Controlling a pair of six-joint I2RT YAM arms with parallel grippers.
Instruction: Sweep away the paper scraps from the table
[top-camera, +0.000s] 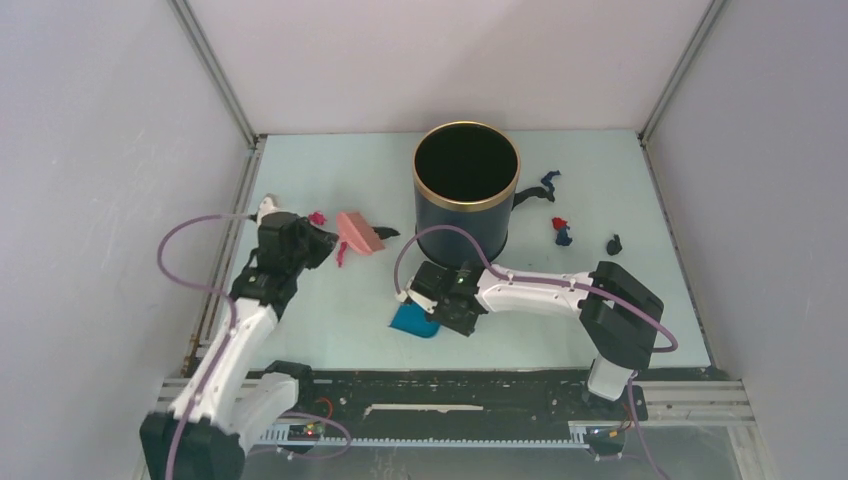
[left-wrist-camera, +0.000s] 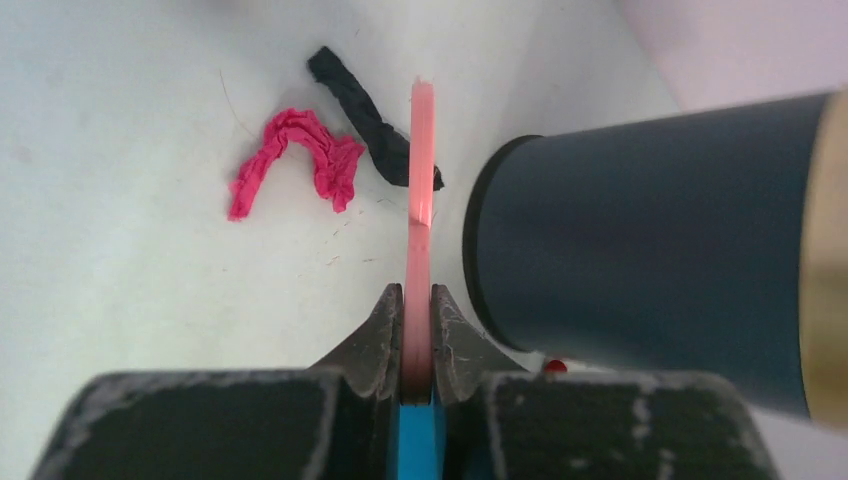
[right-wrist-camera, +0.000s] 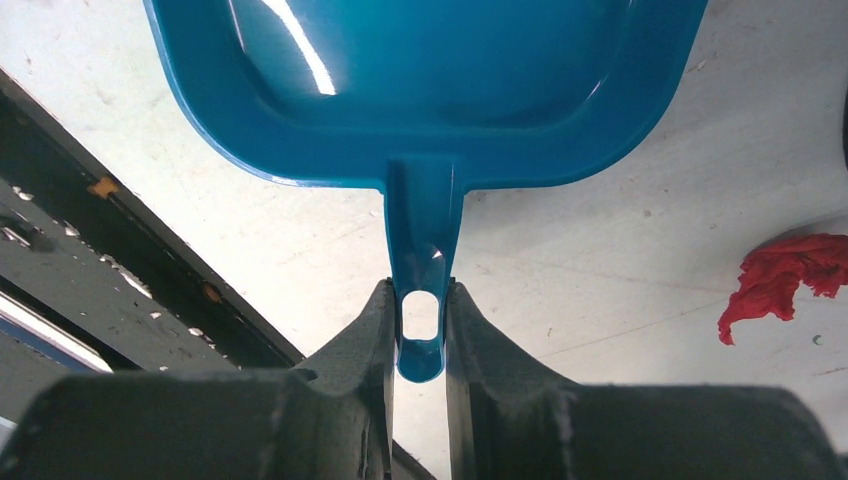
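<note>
Magenta, black, blue and red scraps (top-camera: 341, 255) are lying on the pale table (top-camera: 330, 300) in two groups, one left of the bin (top-camera: 466, 190) and one right of it. The left group is sitting below the pink brush (top-camera: 358, 233). Two magenta pieces are lying on its left side and one black piece at its right end, with the brush held up above them. The left gripper (left-wrist-camera: 417, 300) is clamping the brush edge-on, jaws pressed together on its thin body. The right gripper (right-wrist-camera: 420, 300) is clamping the blue dustpan (right-wrist-camera: 430, 80) by its handle and holding it at the bin's near side, apart from the left group.

Judgement: the sweep of the left group is only beginning. To do it well, the dustpan lip should be lying flat on the table just beside the scraps before the brush is drawing them in. Strokes should be short and light, since crumpled paper is likely to skip aside, and they should be running clear of the bin wall.

Count, top view:
- Left group: three scraps.
- Right group: five scraps, namely one black strip, one blue, a red and a blue touching, and one black alone.
- One further red scrap is showing in the right wrist view; whether it is among these, I cannot tell.
- One brush, one dustpan, one bin, two grippers.
</note>
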